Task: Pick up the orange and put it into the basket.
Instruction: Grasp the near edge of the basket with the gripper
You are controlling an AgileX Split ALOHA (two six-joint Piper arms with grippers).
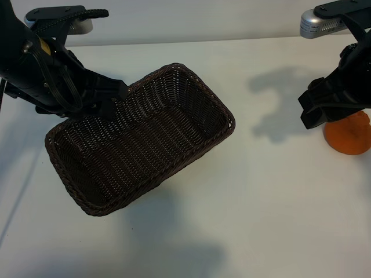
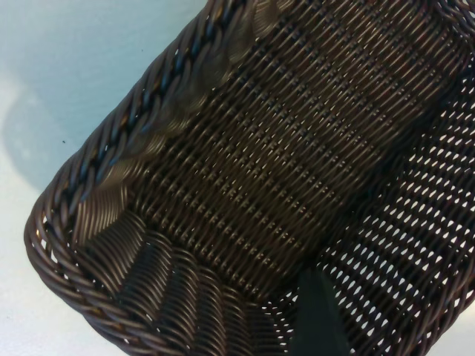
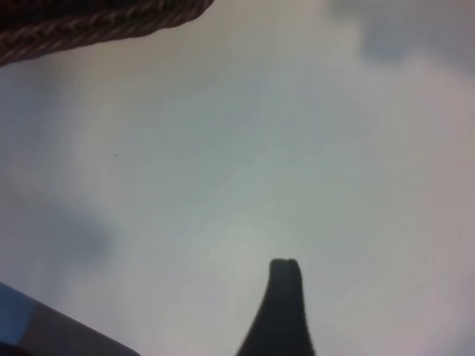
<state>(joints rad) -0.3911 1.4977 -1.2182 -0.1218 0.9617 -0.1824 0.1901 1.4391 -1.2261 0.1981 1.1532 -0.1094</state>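
Observation:
The dark brown wicker basket (image 1: 174, 133) lies askew at the table's left centre. It lies flat on the table, and a wide shadow lies below it. My left gripper (image 1: 113, 99) is above the far long rim, part open. In the left wrist view one finger (image 2: 319, 319) hovers above the basket (image 2: 245, 170); the other is hidden. The orange (image 1: 349, 139) sits at the right edge, partly covered. My right gripper (image 1: 316, 113) hangs open just above and left of it. The right wrist view shows one finger (image 3: 286, 297) over bare table and the basket's rim (image 3: 96, 22), but no orange.
The white table (image 1: 261, 220) stretches between the basket and the orange. The right arm's shadow (image 1: 278, 98) falls on it there. The arms' wrist cameras show at the upper left (image 1: 64, 20) and upper right (image 1: 330, 20).

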